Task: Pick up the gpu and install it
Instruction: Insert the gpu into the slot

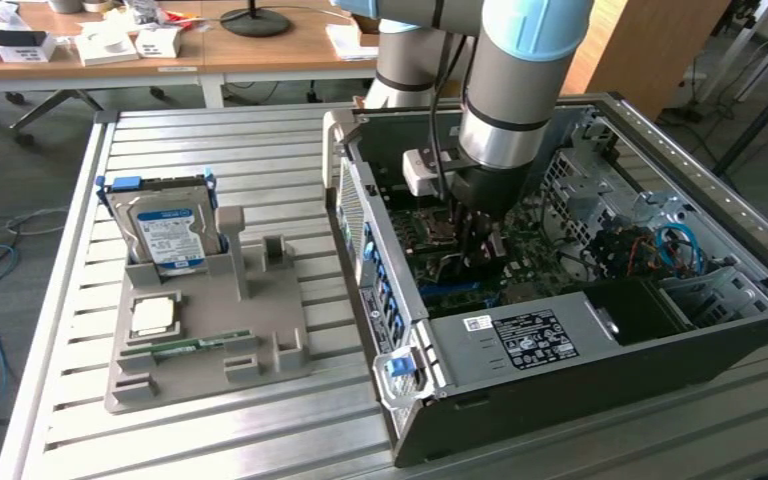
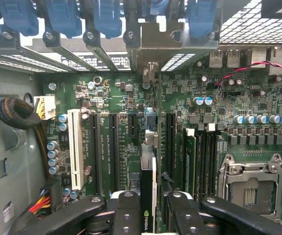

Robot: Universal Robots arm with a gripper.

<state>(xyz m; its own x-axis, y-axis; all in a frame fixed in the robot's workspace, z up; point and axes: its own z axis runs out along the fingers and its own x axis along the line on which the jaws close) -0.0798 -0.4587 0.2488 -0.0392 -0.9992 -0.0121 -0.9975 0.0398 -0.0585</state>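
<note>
Slatted aluminium worktop (image 1: 197,440) carries everything in the exterior view, with a wooden worktop (image 1: 264,55) behind it.

On the exterior view's left sits a grey fixture tray (image 1: 204,345). A silver hard drive (image 1: 164,225) stands upright in it. The print on its blue label is too small to read. In front of the drive lie a square processor (image 1: 153,317) and a narrow green memory stick (image 1: 201,345).

Right of the tray lies an open computer case (image 1: 598,350), its motherboard facing up. A white sticker (image 1: 524,335) on the grey inner cover shows a barcode and fine print I cannot read. The robot arm (image 1: 518,80) reaches straight down into the case, with the claw (image 1: 478,235) low over the board. Blue cables (image 1: 678,245) curl further right.

In the wrist view a white expansion slot (image 2: 74,147) runs beside several black slots. The claw (image 2: 150,208) pinches the gpu (image 2: 148,186) between its two black fingers (image 2: 128,210). The card is seen edge-on, standing on its long edge just over the board. Its long axis runs parallel to the slots and points toward the rear bracket openings with blue latches (image 2: 62,17). A green eye logo with NVIDIA lettering shows on the card near the fingers. Whether the card is seated in a slot cannot be told. The bare processor socket (image 2: 248,188) lies further right.
</note>
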